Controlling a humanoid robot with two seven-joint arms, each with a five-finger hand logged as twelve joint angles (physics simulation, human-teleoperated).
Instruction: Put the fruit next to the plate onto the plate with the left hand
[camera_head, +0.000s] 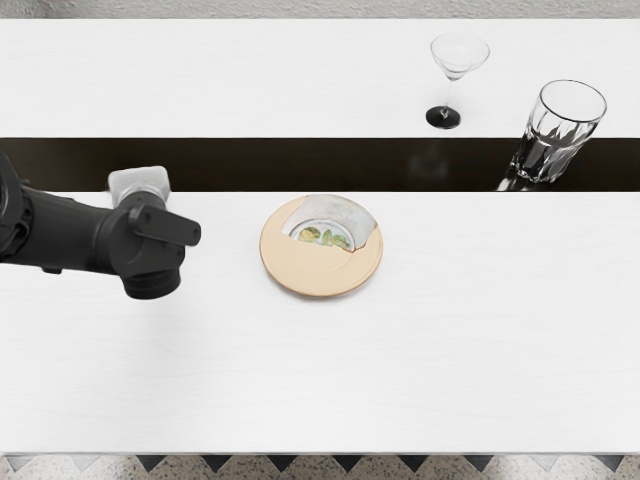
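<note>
**Position.** The left hand (140, 188) hangs over the table (420, 380) at centre left of the frame, well apart from the plate (308, 282). It is seen end-on behind the dark wrist, so I cannot tell whether it is spread or closed, and nothing can be seen in it.

**Task item.** No fruit lies beside the plate. The only thing to see on the plate is a pale printed design with greenish-yellow flecks (325, 230), on the upper half of the plate out to the rim. I judge this to be decoration, not the fruit, whose kind cannot be made out.

**Risks.**
- A sweep of the arm toward frame right could strike the plate rim and slide the plate.
- The dark gap (300, 165) runs just above the plate, so anything pushed up-frame could drop into it.

**Containers.**
- The martini glass (456, 70) and the tumbler (558, 128) stand at upper right, far from the arm.
- Both appear empty.
</note>
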